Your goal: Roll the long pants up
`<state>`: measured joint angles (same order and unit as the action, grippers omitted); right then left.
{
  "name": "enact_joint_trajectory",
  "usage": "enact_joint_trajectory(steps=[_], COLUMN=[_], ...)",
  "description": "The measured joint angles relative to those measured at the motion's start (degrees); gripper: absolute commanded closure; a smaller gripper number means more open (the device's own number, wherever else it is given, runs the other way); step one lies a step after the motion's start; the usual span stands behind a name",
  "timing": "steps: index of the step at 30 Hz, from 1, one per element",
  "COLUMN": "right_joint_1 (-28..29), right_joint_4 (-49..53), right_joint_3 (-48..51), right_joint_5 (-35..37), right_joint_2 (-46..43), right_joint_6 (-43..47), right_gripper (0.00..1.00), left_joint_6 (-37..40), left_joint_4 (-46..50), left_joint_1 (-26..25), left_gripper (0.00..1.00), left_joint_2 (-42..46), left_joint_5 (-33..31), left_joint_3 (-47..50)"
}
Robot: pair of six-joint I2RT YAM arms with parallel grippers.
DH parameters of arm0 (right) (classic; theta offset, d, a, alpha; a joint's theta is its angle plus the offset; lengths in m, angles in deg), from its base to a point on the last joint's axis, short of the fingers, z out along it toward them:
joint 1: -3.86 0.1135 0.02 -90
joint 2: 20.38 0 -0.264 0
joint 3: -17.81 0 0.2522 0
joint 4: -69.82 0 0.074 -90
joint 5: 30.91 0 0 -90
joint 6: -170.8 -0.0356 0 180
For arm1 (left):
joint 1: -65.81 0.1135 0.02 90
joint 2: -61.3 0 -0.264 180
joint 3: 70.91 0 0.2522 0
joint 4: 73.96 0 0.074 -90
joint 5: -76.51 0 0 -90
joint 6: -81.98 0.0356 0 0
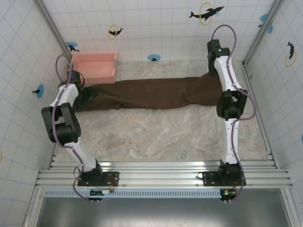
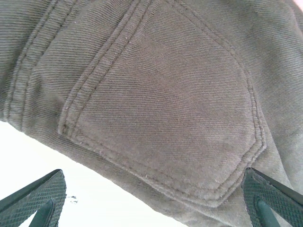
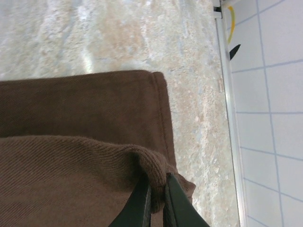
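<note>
Dark brown twill sits between the two black fingers [image 3: 141, 205] of the right gripper [image 3: 156, 191]. The fingers stand nearly together, pinching a raised fold at the leg end of the long pants [image 3: 71, 179]. Just beyond the fold a second layer of leg lies flat, its stitched hem [image 3: 161, 109] resting on the marbled table [image 3: 118, 38]. A metal rail and a white tiled wall [image 3: 274, 94] border the table on that side.

The left gripper [image 2: 152, 189] is spread wide, its cross-hatched pads [image 2: 40, 196] at the two lower corners of the wrist view. One pad is over bare table and the other over cloth; whether either touches cannot be told. Between and beyond them lies a back pocket [image 2: 165, 109] with double stitching.

From above, the long pants [image 1: 156, 92] lie stretched in one long band across the far half of the table [image 1: 156, 137], with the seat end at the left arm and the leg ends at the right arm. A pink basket [image 1: 94, 67] stands just beside the seat end, in the far left corner by the wall
</note>
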<state>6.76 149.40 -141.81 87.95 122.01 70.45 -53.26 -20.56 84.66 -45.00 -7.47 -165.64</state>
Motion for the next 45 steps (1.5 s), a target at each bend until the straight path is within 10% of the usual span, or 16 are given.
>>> enact_joint_trajectory(steps=[30, 34, 45], right_joint_1=[-5.55, -5.97, -5.18], right_joint_4=[-9.97, -12.22, -15.19], right_joint_3=[-7.67, -8.33, -8.22], right_joint_5=[-4.55, -4.52, -7.06], right_joint_2=[9.35, 9.97, 9.79], right_joint_6=[-7.43, -8.76, -10.58], right_gripper=[0.98, 0.55, 0.37], left_joint_6=[0.5, 0.92, 6.45], left_joint_4=[4.26, 4.92, 6.36], left_joint_1=[-1.25, -1.25, -2.23], left_gripper=[0.03, 0.03, 0.03], left_joint_2=[3.98, 3.8, 1.73], left_joint_5=[-4.92, -4.9, -4.72], left_joint_3=[3.8, 3.63, -3.56])
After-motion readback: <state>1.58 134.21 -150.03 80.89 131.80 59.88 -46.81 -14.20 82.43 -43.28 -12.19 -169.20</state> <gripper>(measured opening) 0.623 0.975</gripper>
